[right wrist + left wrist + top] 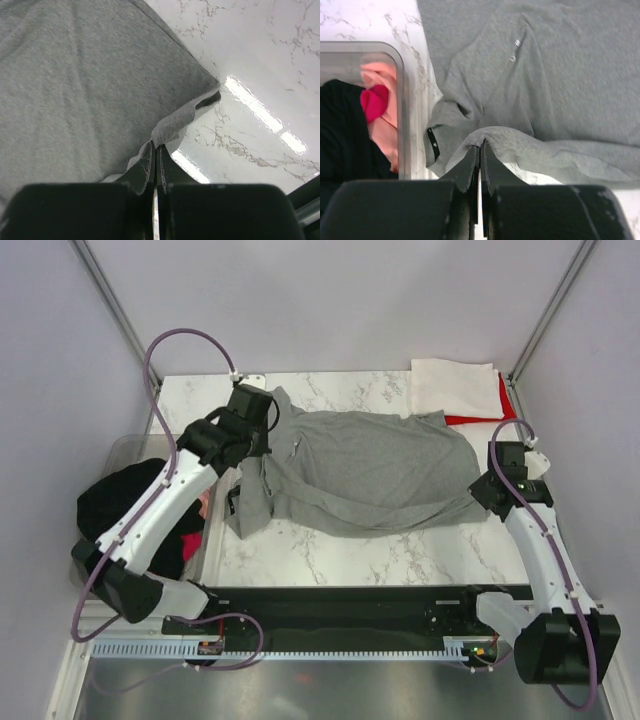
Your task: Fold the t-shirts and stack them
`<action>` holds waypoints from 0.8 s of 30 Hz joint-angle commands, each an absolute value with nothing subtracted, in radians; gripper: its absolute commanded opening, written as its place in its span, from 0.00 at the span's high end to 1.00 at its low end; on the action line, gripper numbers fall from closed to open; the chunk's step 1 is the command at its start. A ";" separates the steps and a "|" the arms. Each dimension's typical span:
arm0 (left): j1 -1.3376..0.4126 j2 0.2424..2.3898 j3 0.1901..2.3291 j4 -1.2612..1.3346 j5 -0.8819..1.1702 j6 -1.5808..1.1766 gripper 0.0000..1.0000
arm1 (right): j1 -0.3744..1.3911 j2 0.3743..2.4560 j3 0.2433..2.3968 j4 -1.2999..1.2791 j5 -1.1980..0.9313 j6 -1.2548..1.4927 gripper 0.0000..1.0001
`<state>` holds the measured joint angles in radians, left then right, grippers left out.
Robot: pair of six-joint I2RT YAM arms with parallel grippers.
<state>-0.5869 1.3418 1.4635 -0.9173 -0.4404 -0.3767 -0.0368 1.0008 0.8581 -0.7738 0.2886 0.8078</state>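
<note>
The left end effector (481,152) pinches a fold of the heather grey t-shirt (370,465); the right end effector (156,152) pinches its hem edge. The shirt lies spread across the marble counter (400,552).

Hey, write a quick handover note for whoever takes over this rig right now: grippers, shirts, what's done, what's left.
Left gripper: shut on a fold at the left end of the grey t-shirt.
Right gripper: shut on its edge at the right end.
Grey t-shirt: spread on the table, not yet folded.
Done: white t-shirt folded, lying on the red t-shirt, far right corner.
Left: fold and stack grey, then the black t-shirt and pink t-shirt in the tub.
</note>
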 commanded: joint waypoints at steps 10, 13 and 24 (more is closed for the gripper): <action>-0.353 1.782 1.807 -0.804 -0.318 -0.138 0.98 | -0.067 1.400 1.072 -0.571 0.341 0.781 1.00; -0.328 1.905 1.891 -0.825 -0.278 -0.117 0.98 | -0.075 1.491 1.083 -0.502 0.295 0.763 1.00; -0.287 1.838 1.811 -0.930 -0.137 -0.296 0.20 | -0.184 1.458 1.002 -0.472 0.123 0.652 0.06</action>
<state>-0.2840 2.0632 1.9362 -0.9390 -0.2066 -0.2165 -0.1406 1.6005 1.0744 -0.4919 0.1455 0.6785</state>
